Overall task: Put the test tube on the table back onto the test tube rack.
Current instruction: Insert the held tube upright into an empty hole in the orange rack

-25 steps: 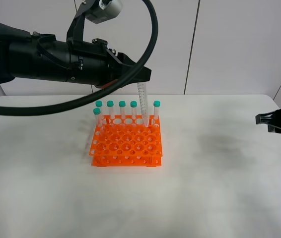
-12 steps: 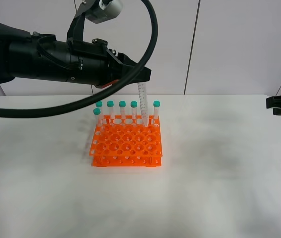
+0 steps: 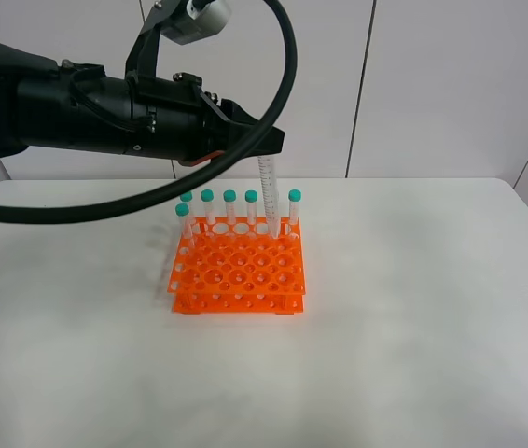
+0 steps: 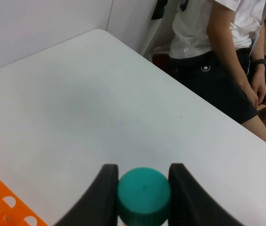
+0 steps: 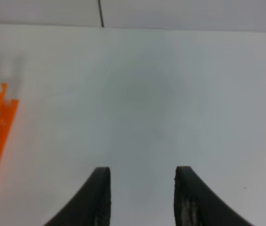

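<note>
The slim clear plastic test tube (image 3: 268,191) with its teal-green screw cap (image 4: 144,195) is off the table and clamped at its top in the left gripper (image 3: 266,154); in the left wrist view the two black fingers (image 4: 105,188) press against either side of the cap. The test tube hangs nearly upright, leaning slightly; its tapered lower end reaches the back row of the bright orange plastic two-tier test tube rack (image 3: 238,271), and whether the tip sits inside a hole cannot be told. It stands higher than its neighbours.

The test tube rack sits left of centre on the large plain white table (image 3: 413,317); its grid of round holes is mostly bare. Six other capped tubes stand in it: one at the left end of the second row (image 3: 182,217), four along the back row to the left of the held test tube (image 3: 229,203), and one just to its right (image 3: 294,203).

The left arm (image 3: 87,112), thick and black with a looping black cable (image 3: 287,56), reaches in from the left roughly level above the table, its gripper pointing nearly level to the right over the back of the rack.

A seated person in a white shirt and dark shorts (image 4: 217,56) is beside the table's edge in the left wrist view.

The right gripper (image 5: 143,172) is out of the high view; its own camera shows its fingers (image 5: 101,188) spread apart with nothing between them, above bare table, well apart from the rack.
</note>
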